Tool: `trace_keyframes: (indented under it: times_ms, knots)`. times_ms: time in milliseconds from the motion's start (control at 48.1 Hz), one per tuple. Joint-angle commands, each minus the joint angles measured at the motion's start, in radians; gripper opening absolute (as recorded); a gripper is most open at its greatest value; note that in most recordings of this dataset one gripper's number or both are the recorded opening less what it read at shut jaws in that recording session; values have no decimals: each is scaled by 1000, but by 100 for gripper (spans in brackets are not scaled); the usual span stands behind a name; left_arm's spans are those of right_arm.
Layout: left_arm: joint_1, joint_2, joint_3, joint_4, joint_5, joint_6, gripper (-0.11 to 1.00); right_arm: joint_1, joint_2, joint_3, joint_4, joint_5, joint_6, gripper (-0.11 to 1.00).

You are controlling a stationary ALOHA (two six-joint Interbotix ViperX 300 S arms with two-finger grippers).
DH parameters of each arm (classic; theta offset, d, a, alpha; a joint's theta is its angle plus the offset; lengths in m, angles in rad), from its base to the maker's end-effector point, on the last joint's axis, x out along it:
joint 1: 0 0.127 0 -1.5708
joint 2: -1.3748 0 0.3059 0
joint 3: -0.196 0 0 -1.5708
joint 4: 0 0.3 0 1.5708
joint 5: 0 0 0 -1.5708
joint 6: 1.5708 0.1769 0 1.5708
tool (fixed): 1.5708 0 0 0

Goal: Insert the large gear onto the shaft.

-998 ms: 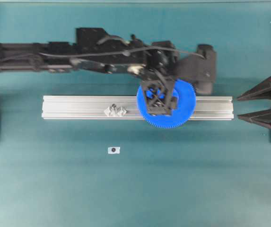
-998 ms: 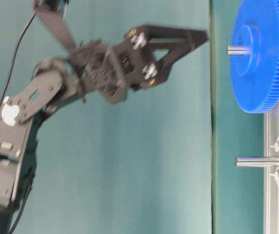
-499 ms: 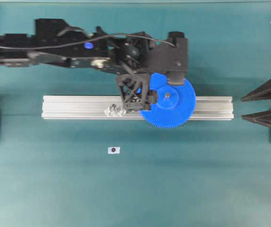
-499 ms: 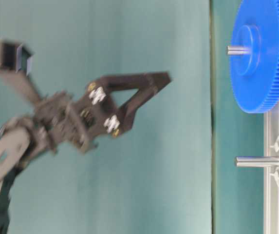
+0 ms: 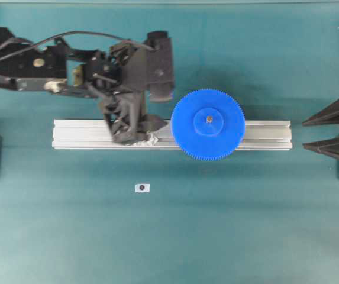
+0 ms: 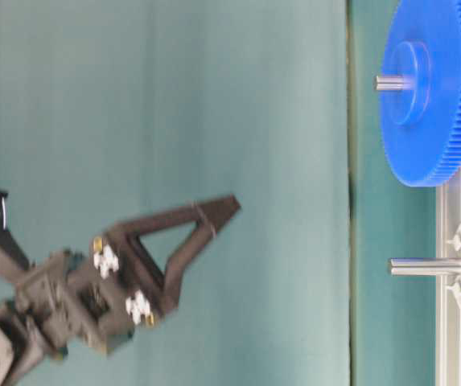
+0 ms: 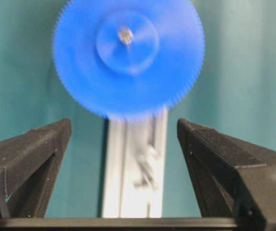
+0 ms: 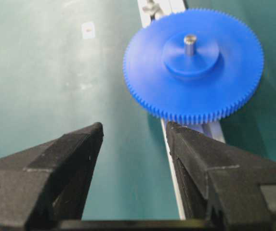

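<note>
The large gear sits flat on the aluminium rail, threaded over the shaft, whose pale tip pokes up through the raised hub. In the table-level view the gear lies against the rail with the pin's end standing clear of the hub.

The left fingers are spread wide and hold nothing. In the overhead view they hang over the left part of the rail, beside the gear and apart from it; in the left wrist view the gear lies ahead of the fingertips, centred in the gap between the 2 fingers, with a stretch of bare rail between.

The right fingers are also wide open and empty. They sit at the right edge of the overhead view, well apart from the gear, past the rail's right end.

A 2nd pin in a clear mount stands on the rail just under the left fingers in the overhead view, partly hidden by them. A small white tag lies on the green table in front of the rail. The table around the gear is otherwise open on all sides.
</note>
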Motion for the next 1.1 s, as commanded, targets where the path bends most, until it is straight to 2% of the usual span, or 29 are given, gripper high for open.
trace_keyframes:
  times_ms: [0,333,644,769,1081]
  knots:
    - [-11,-49,14,2,-8,-3,91,-6,-6,-6,-2,-8,11,65]
    - [-35,-170,149,2,-63,-29,88,-8,-23,-6,-2,9,9,66]
    - [-35,-350,364,2,-258,-87,87,-8,-23,-11,-2,28,11,66]
    - [-40,-426,446,2,-345,-86,87,-8,-23,-12,-2,18,11,66]
    - [-64,-554,565,3,-364,-89,87,-8,-46,3,2,84,11,66]
